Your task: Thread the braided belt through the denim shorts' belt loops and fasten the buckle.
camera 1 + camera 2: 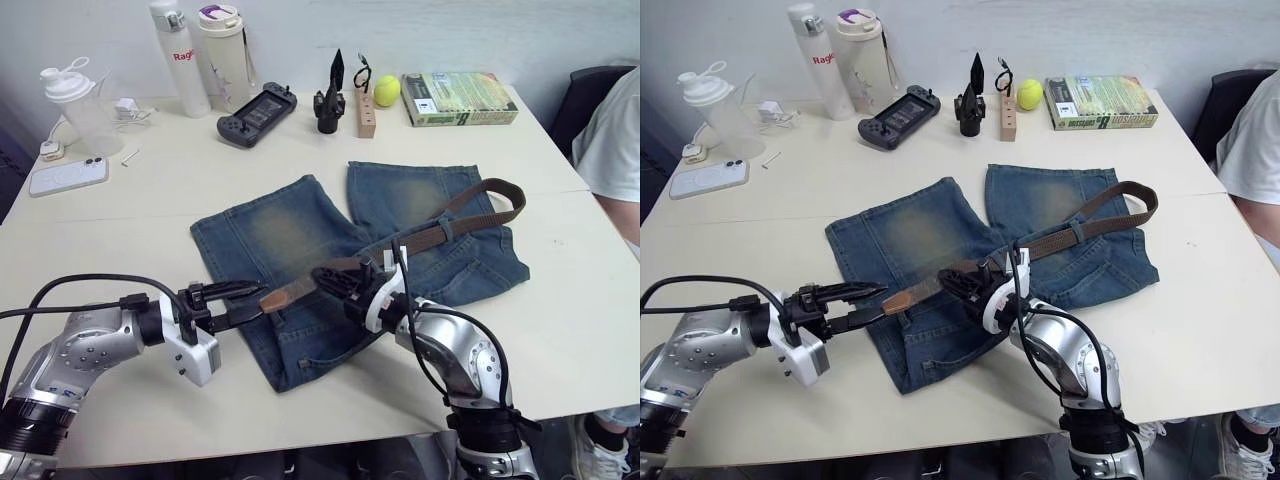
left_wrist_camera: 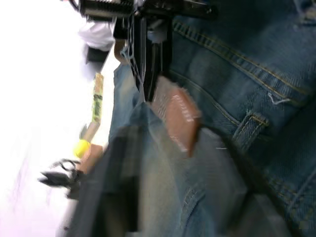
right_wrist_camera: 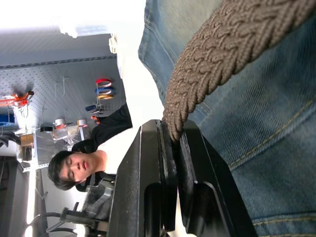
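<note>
The belt (image 1: 440, 232) lies across the shorts (image 1: 360, 270), which are spread flat on the table (image 1: 150, 190) with the waistband toward the robot. The belt's far end curls into a loop over the shorts' right leg; from there its long axis runs diagonally down toward the robot's left, ending in a smooth leather tip (image 1: 278, 297) raised just above the denim.

The right gripper (image 1: 333, 277) is clenched on the braided part just behind that tip; the right wrist view shows the weave pinched between its two black fingers (image 3: 170, 163). The left gripper (image 1: 237, 303) sits just beside the tip on its left, its fingers parted, with the leather end at or between them; whether they touch it I cannot tell.

The tip thus points straight from the right gripper toward the left one, so the left arm is nearer the free end and its gripper is opening to let go of it. A belt loop (image 2: 245, 129) shows in the left wrist view, on the waistband close beside the tip. Feeding the tip under it would seem to call for the belt's axis to line up along the waistband. The buckle is not identifiable.
</note>
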